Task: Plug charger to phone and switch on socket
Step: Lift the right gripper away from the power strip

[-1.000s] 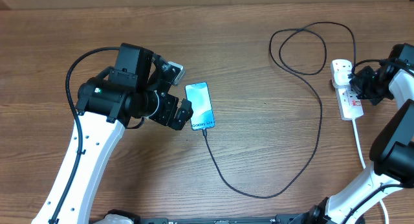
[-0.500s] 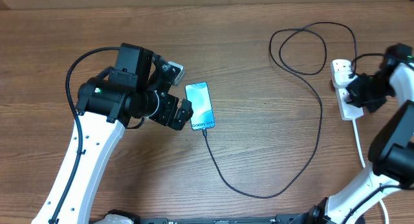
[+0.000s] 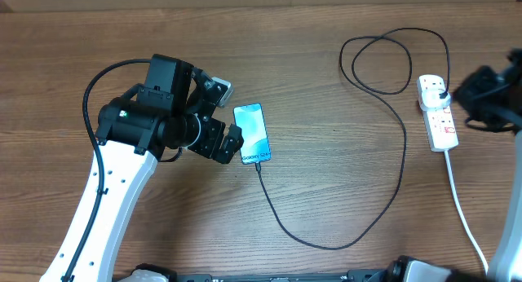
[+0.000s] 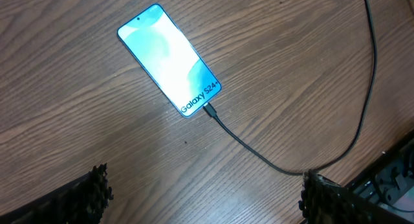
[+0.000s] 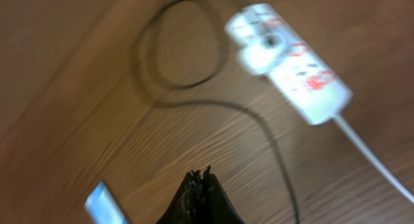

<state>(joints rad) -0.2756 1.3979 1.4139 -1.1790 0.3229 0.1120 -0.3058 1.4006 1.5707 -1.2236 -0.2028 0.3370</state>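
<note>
The phone (image 3: 252,133) lies on the table with its light-blue "Galaxy" screen lit. It also shows in the left wrist view (image 4: 169,59). The black charger cable (image 3: 400,164) has its tip in the phone's lower end and its white plug in the white socket strip (image 3: 437,111) at the right. My left gripper (image 4: 204,198) is open and empty, just left of the phone. My right gripper (image 5: 202,179) is shut and empty, raised to the right of the socket (image 5: 291,62). The right wrist view is blurred.
The charger cable loops (image 3: 383,62) at the back of the wooden table. The socket's white cord (image 3: 461,204) runs toward the front right edge.
My right gripper has lifted off the socket strip and moved right and up. The left arm, phone and cable have not moved.
</note>
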